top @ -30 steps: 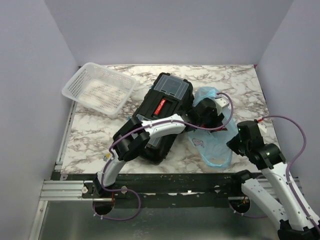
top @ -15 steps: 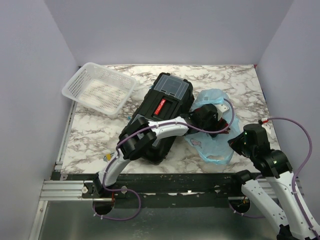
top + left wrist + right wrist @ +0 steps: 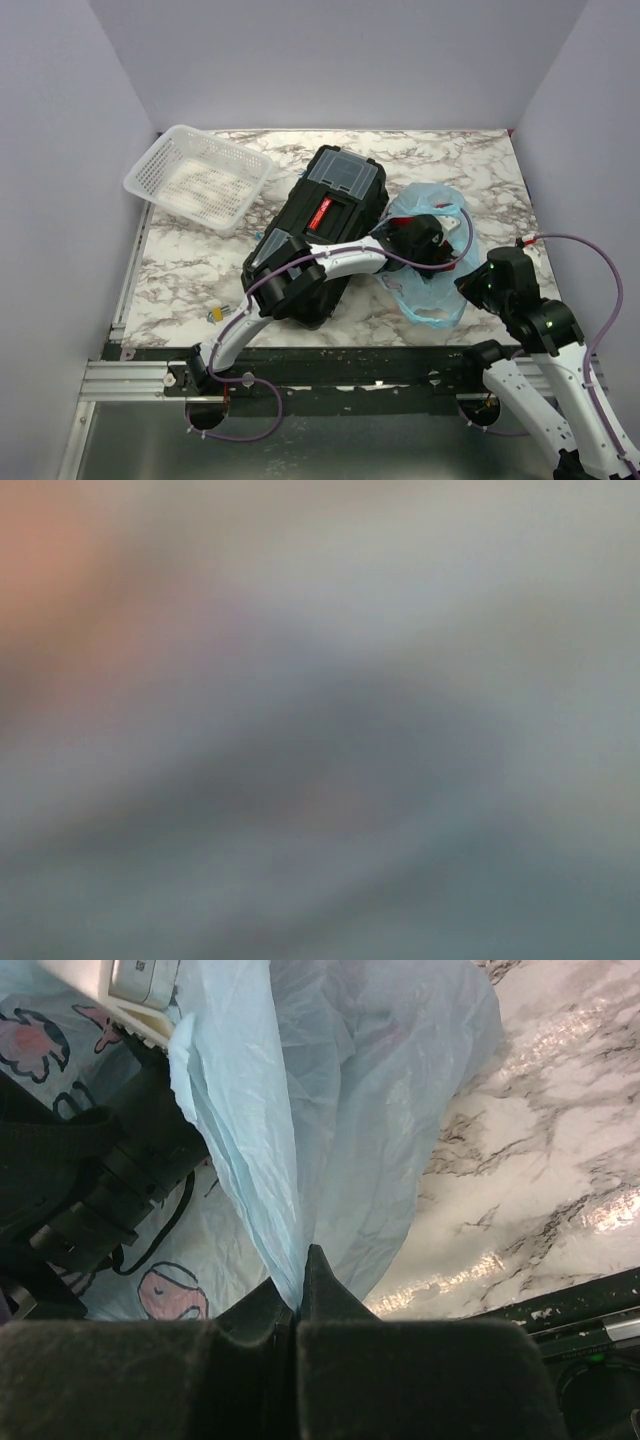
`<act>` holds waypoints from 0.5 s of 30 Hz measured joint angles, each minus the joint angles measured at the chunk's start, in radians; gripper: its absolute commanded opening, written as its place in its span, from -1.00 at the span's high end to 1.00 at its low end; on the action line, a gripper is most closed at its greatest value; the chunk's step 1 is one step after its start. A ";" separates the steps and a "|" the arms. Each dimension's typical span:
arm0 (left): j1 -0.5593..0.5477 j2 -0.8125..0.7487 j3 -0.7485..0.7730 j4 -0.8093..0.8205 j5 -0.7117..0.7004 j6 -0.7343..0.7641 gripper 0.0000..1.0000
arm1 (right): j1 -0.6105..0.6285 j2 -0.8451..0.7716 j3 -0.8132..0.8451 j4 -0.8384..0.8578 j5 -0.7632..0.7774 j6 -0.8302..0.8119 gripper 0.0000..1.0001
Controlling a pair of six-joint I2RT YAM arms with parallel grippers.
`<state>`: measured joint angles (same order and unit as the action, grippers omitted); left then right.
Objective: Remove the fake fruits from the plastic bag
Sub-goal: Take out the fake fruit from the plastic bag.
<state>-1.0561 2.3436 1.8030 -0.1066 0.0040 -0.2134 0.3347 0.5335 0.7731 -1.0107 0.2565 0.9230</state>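
Observation:
The light-blue plastic bag (image 3: 428,298) with pink cartoon print lies on the marble table right of the toolbox; it fills the right wrist view (image 3: 330,1110). My right gripper (image 3: 470,288) is shut on a fold of the bag's edge (image 3: 300,1285). My left gripper (image 3: 432,238) reaches into the bag's open mouth; its fingers are hidden by the plastic. The left wrist view is a grey-blue blur with an orange smear at upper left (image 3: 40,550). No fake fruit shows clearly.
A black toolbox (image 3: 325,225) lies under my left arm. A white mesh basket (image 3: 198,178) sits at the back left. A tiny yellow-blue item (image 3: 216,314) lies near the front left edge. Purple walls enclose the table.
My left gripper has pushed down, deeper into the bag. The bag's upper part has spread wider. My right gripper stayed in place, still holding the bag.

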 measured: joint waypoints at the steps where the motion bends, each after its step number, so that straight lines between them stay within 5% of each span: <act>1: 0.000 0.008 0.012 -0.006 -0.006 0.001 0.10 | 0.000 0.000 -0.001 0.000 0.000 0.000 0.99; 7: 0.001 0.006 0.035 -0.017 -0.010 0.012 0.64 | 0.000 -0.010 -0.014 0.000 0.000 0.000 0.99; 15: 0.003 -0.121 -0.039 -0.076 0.026 0.014 0.83 | 0.000 -0.016 -0.023 0.009 0.000 -0.008 0.99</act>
<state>-1.0531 2.2230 1.7641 -0.1822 0.0299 -0.1993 0.3347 0.5171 0.7506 -1.0016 0.2565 0.9154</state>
